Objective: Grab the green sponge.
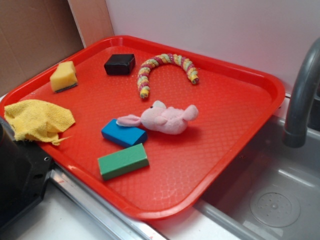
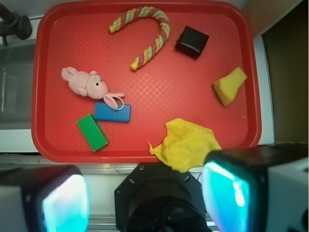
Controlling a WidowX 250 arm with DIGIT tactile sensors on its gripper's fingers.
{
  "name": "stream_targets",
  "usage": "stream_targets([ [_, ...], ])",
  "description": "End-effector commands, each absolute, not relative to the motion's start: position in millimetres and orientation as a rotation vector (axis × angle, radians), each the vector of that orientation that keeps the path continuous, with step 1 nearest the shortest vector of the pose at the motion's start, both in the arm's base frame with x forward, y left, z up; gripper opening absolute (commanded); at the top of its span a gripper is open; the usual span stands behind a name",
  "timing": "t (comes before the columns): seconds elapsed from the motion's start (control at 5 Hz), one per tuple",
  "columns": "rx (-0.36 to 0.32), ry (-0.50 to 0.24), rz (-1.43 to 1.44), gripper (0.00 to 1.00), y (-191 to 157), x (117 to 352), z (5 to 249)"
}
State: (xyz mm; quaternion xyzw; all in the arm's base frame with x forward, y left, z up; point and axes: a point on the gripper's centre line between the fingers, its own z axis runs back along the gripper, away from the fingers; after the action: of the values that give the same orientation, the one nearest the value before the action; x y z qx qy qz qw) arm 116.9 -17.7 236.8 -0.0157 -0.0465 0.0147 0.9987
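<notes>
With the gripper (image 2: 145, 198) wide open, empty and high above the near rim, it should travel to the chunky yellow foam sponge with its dark green scouring face (image 1: 63, 76) by the middle of the red plastic tray's (image 1: 240, 120) short side, avoiding the crumpled yellow terry cloth (image 1: 37, 120).

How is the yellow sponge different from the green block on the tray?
The sponge is yellow foam with a thin dark layer underneath; the green block is green all over. The sponge is short and chunky, the block longer and flatter. The sponge sits by the middle of the tray's short side, the block near its front edge. Both lie untouched.

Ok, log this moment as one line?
phase: pre-grasp | pincer: open, high above tray edge, holding nothing | sponge: untouched, tray edge between black block and yellow cloth
</notes>
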Motion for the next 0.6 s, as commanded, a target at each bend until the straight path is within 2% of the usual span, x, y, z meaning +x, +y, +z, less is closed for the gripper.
stream_targets([
  [0.0, -0.031, -0.093, 0.029, 1.0, -18, 117, 237],
  [0.2, 0.025, -0.037, 0.197, 1.0, 32, 167, 187],
  [0.4, 0.015, -0.085, 0.3, 1.0, 63, 212, 139],
])
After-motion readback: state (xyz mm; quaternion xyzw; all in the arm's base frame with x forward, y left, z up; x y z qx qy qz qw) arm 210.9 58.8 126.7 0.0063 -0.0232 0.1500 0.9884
